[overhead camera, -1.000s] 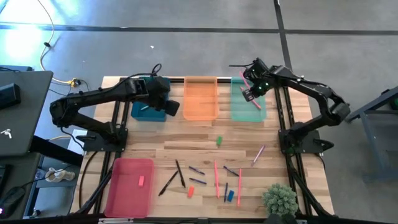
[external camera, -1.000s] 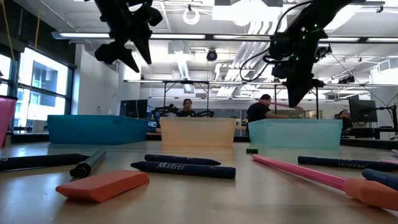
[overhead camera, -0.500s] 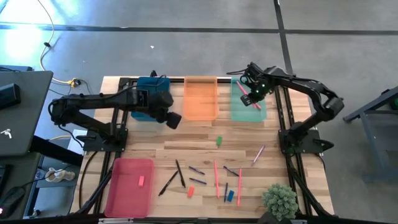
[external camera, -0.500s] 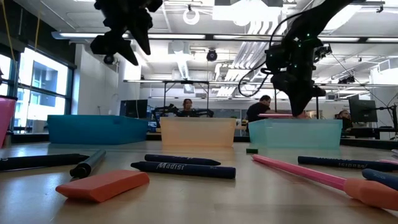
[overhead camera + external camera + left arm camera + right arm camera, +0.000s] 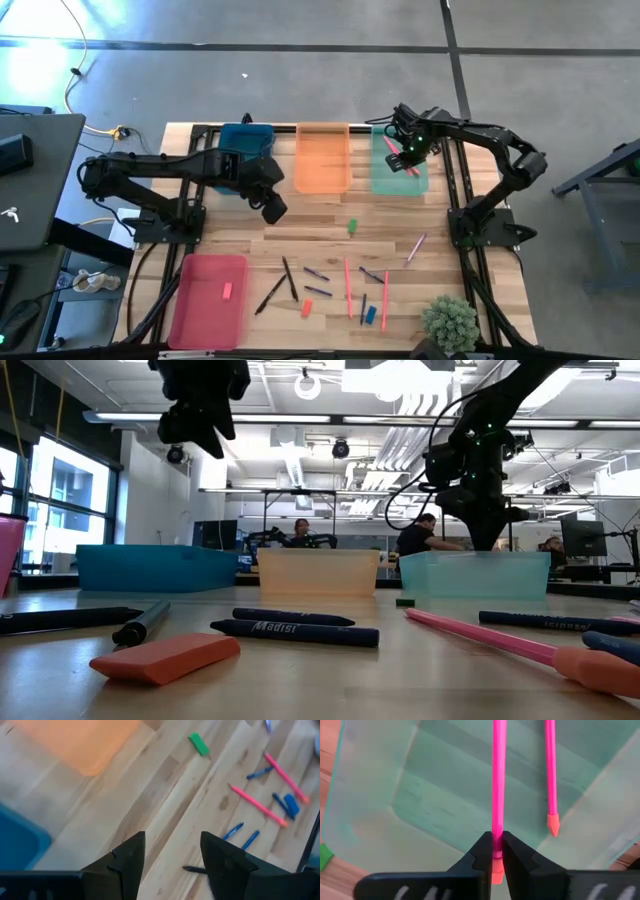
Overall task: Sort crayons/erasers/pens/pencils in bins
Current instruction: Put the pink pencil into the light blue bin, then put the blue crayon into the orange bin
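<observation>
My right gripper (image 5: 408, 152) is low over the mint green bin (image 5: 400, 190), shut on a pink pencil (image 5: 496, 780). A second pink pencil (image 5: 550, 770) lies on that bin's floor. My left gripper (image 5: 272, 208) hangs open and empty above bare table, in front of the teal bin (image 5: 247, 134) and the orange bin (image 5: 322, 158). On the near half of the table lie loose things: a green eraser (image 5: 352, 227), pink pencils (image 5: 348, 288), dark pens (image 5: 290, 278), an orange eraser (image 5: 307, 308) and a blue eraser (image 5: 370, 314). My right gripper pinches the pink pencil between its two fingers near the pencil's orange end (image 5: 496, 872). The fingers come from above, pointing down, and lie across the pencil. The long part runs out over the bin's floor; whether it rests there I cannot tell.
The pink-red bin (image 5: 208, 300) at the near left holds a pink eraser (image 5: 227, 291). A small green plant (image 5: 450, 320) stands at the near right corner. People sit in the room beyond the bins in the low view.
My right gripper has sunk into the mint green bin with the pink pencil, which has dropped from slanting above the rim to behind the bin's wall. My left gripper has swung away from the teal bin toward the near edge and the table's middle, rolling as it went.
</observation>
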Robot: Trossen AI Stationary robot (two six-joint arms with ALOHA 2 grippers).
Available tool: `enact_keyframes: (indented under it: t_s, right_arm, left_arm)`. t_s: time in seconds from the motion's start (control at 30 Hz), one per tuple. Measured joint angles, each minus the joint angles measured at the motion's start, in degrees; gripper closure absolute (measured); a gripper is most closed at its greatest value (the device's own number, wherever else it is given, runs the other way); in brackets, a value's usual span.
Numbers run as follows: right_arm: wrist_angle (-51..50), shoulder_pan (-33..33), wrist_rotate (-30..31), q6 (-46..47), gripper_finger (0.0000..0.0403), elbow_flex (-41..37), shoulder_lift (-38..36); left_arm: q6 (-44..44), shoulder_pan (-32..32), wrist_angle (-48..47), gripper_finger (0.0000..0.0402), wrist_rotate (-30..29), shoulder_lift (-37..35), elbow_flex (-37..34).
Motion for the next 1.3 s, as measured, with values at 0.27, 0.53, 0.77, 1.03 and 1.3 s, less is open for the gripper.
enact_keyframes:
  t_s: [0.27,0.53,0.77,1.03,1.3]
  right_arm:
    - [0.1,0.0,0.0,1.4,0.0305,0.1,0.0]
    - [0.0,0.4,0.2,3.7,0.0258,0.1,-3.0]
    - [2.2,2.4,2.7,8.4,0.0258,0.1,-10.8]
    - [3.1,6.7,3.6,14.7,0.0258,0.2,-16.8]
    - [3.1,11.4,7.6,19.6,0.0258,0.2,-17.5]
  left_arm:
    - [10.6,-0.3,2.6,0.0223,1.3,0.8,0.0]
    - [22.4,-0.7,8.7,0.0208,4.1,1.9,0.0]
    - [25.2,-0.9,16.1,0.0166,3.7,5.4,0.0]
    - [25.2,-4.0,19.4,0.0171,3.7,10.9,0.0]
    - [25.2,-9.6,22.0,0.0179,1.9,17.3,0.0]
